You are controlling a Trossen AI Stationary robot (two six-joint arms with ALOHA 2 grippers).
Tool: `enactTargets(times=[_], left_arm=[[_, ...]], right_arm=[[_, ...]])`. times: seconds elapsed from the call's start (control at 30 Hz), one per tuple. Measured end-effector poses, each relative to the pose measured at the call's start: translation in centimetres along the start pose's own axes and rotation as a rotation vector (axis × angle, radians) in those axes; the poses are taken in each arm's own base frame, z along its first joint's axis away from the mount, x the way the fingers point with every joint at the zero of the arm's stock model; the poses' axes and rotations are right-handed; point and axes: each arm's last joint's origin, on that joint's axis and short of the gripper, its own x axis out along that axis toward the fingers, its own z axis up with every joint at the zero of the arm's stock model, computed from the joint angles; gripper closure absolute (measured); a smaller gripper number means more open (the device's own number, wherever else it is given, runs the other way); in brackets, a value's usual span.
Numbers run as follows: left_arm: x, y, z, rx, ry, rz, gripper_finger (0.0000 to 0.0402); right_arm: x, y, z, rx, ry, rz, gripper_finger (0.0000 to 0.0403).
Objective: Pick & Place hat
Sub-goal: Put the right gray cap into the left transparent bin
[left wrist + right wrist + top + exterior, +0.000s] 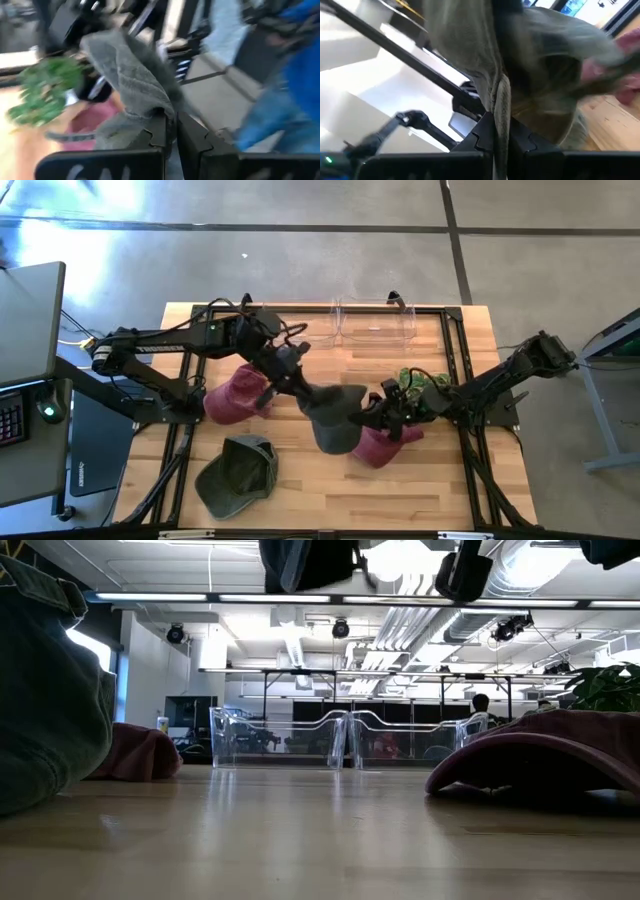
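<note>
A dark grey hat (332, 423) hangs above the middle of the table, stretched between both grippers. My left gripper (303, 392) comes from the table's left and is shut on the hat's left edge. My right gripper (366, 418) comes from the right and is shut on its right edge. The low view shows the hat (305, 562) lifted clear at the top of the picture. In the left wrist view the hat shows as grey cloth (135, 70), in the right wrist view as olive-grey cloth (470, 45). My left gripper pinches a fold of the grey hat's cloth (159, 111) between its two fingers, coming nearly level from the table's left. The hat stands clear of the table beyond the fingertips. One layer or several, I cannot tell. My right gripper pinches an edge of the hat (501, 107) between its two fingers, coming about level from the table's right. The cloth runs as a narrow fold between the fingers and spreads out beyond them, clear of the table.
A maroon hat (235, 395) lies under the left arm and another maroon hat (385, 445) below the right gripper. A green hat (240, 472) lies near the front left, a leafy green plant (422, 380) by the right arm. Clear bins (375, 322) stand at the far edge.
</note>
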Motion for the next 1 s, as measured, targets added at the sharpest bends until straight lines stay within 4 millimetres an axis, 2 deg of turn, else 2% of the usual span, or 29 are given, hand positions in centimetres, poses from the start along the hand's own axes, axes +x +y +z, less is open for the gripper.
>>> enactTargets(times=[0.13,0.3,0.4,0.5,0.67,0.73,0.83,1.0], left_arm=[[-0.4,-0.7,0.7,-0.030,-0.054,-0.157,0.0379],[-0.6,-1.3,1.1,-0.138,-0.065,-0.386,0.0396],[-0.5,-1.2,0.9,-0.197,-0.041,-0.416,0.0395],[-0.6,-0.8,0.6,-0.225,-0.030,-0.353,0.0395],[-1.9,0.9,0.6,-0.246,-0.056,-0.214,0.0396],[-3.2,1.2,0.7,-0.232,-0.050,-0.118,0.0397],[-4.6,1.7,1.2,-0.122,-0.027,0.088,0.0397],[-4.4,3.2,0.3,0.041,0.144,0.430,0.0398]], right_arm=[[0.0,-0.1,-0.2,-0.075,0.045,0.009,0.0393],[0.0,-0.1,-0.3,-0.169,0.070,0.019,0.0367],[0.1,-0.7,-0.2,-0.185,0.101,-0.030,0.0356],[0.1,-1.7,0.0,-0.211,0.142,-0.076,0.0344],[-0.6,-2.7,0.8,-0.193,0.233,-0.145,0.0316],[-1.2,-2.5,1.1,-0.173,0.264,-0.168,0.0309],[-2.4,-1.8,1.5,-0.147,0.297,-0.194,0.0308],[-4.2,-0.5,2.3,-0.162,0.262,-0.234,0.0320]])
